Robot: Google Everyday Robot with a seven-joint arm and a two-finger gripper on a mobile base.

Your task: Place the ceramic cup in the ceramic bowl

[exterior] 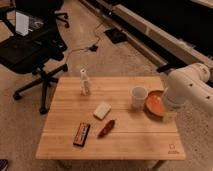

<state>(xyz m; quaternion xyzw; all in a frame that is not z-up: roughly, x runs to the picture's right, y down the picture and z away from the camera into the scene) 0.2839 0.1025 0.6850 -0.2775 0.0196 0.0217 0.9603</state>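
One ceramic cup [138, 96] flanks one ceramic bowl [153, 104], jaws at its rim.

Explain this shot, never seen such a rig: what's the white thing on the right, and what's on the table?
The bulky white shape is the robot's arm. Its gripper is at the arm's lower end, by the right side of the orange-red ceramic bowl; I see nothing held. The single camera looks down on a wooden table. On it are a white ceramic cup, upright just left of the bowl, a slim white bottle, a pale block, a dark flat packet and a reddish-brown item. An office chair stands beyond.
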